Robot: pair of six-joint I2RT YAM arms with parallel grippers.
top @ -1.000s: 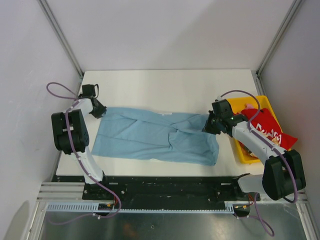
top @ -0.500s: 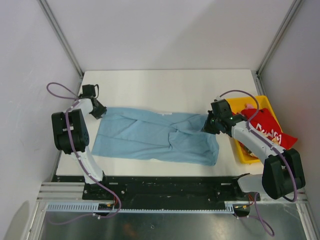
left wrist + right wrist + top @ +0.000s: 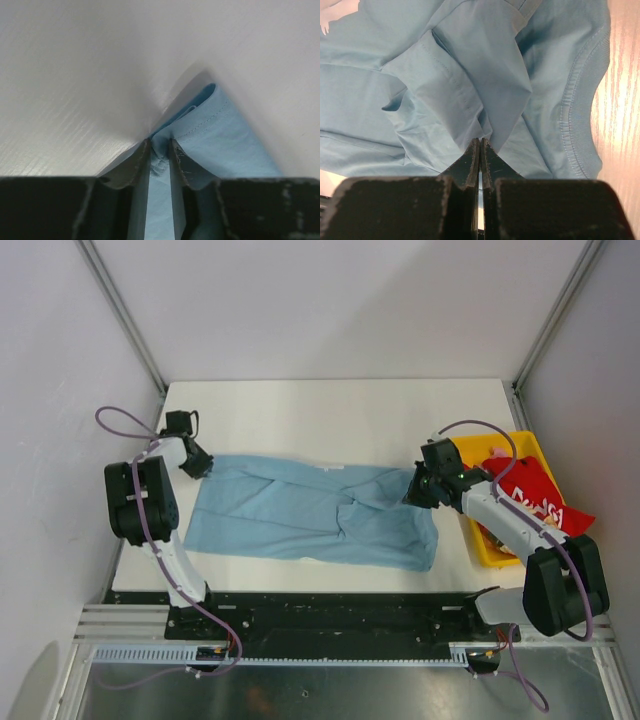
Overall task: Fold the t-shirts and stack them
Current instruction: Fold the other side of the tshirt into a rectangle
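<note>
Top external view: hardly anything has shifted in the last second. Both arms stay parked at opposite ends of the shirt, and both have nudged only a little.
Table: it carries the shirt across its middle and a bin at its right edge.
Light blue t-shirt: it lies lengthways from near the left edge almost to the bin. Its outline is unchanged, it is creased in the middle, and its sides are already folded in.
Yellow bin: it sits against the right edge, toward the near corner.
Red t-shirt: it is draped in and over the bin, in the same place as before.
Left gripper: it is at the shirt's far-left corner. The left wrist view shows its fingers clamped on a bunched bit of hem.
Right gripper: it is over the shirt's right part, in from the edges, just beside the bin, with its fingers pressed together. Folds run into the tips, so a thin pinch of cloth seems caught, though the tips hide the contact itself.
Meaning: only the far-left corner looks secured and the stillness reads as the grips settling. A further fold is probably next, and the stacking is all still to do.
</note>
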